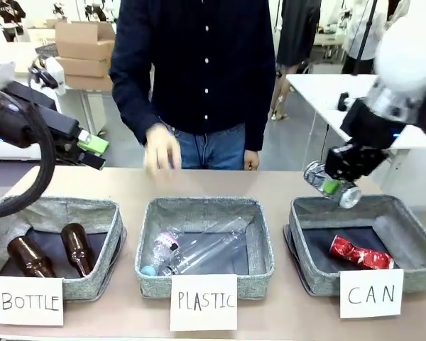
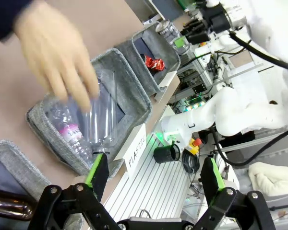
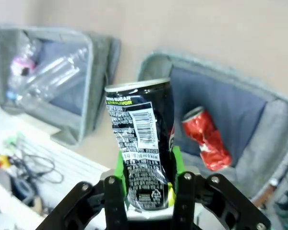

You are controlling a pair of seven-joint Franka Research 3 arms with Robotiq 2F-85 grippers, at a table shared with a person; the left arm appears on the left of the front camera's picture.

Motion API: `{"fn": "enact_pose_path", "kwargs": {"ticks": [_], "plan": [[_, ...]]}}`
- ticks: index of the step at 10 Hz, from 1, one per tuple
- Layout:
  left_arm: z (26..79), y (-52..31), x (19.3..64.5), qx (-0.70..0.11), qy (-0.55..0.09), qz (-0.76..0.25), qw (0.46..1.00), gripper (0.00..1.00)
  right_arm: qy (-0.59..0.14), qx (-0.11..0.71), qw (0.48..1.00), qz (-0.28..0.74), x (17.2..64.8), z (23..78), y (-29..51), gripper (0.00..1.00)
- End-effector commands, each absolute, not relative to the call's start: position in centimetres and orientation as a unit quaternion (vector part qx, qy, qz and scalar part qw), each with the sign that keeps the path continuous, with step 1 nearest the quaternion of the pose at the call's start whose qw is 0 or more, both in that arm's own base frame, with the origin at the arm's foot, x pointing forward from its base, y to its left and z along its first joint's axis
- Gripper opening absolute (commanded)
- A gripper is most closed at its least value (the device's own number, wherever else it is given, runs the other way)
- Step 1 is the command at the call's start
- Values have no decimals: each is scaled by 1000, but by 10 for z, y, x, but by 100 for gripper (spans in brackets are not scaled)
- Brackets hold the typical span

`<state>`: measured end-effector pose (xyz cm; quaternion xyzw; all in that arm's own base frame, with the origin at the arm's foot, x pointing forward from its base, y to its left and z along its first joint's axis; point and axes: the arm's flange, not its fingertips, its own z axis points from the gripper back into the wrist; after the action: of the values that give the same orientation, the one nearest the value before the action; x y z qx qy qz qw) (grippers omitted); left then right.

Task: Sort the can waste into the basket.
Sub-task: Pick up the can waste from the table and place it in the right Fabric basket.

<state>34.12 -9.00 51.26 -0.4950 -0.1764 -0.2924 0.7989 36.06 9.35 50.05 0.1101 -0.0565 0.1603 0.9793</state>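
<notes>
Two cans here: the red can (image 1: 361, 252) lies in the CAN basket (image 1: 412, 241), and the dark can (image 1: 331, 184) is clamped in the right gripper (image 1: 341, 181) above that basket's far-left corner. Three baskets on the tan table (image 1: 270, 183), two brown bottles (image 1: 51, 252) in one. Left gripper (image 2: 153, 177) hangs open. Boxes and tables behind the person (image 1: 206, 71).

The person's hand (image 1: 162, 150) is smeared by motion over the worktop (image 1: 220, 181), and in the left wrist view it (image 2: 55, 52) is blurred too, covering part of the plastic bottles (image 2: 93, 124). The right claw (image 1: 339, 177) hides the middle of the black can (image 1: 331, 184). That can's (image 3: 141, 158) lower end sticks out clear of the claw's (image 3: 146, 191) fingers.
</notes>
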Motion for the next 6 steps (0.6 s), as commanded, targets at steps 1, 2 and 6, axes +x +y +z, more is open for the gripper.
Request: {"fn": "enact_pose_path", "kwargs": {"ticks": [1,2,6], "plan": [[514,-87,341,-495,-172,-295,799,100,-67,141,973,168,344,483,75,0],[514,-87,341,-495,-172,-295,799,100,-67,150,973,160,339,480,71,0],[514,-87,341,-495,-172,-295,799,100,-63,146,975,153,338,477,74,0]]}}
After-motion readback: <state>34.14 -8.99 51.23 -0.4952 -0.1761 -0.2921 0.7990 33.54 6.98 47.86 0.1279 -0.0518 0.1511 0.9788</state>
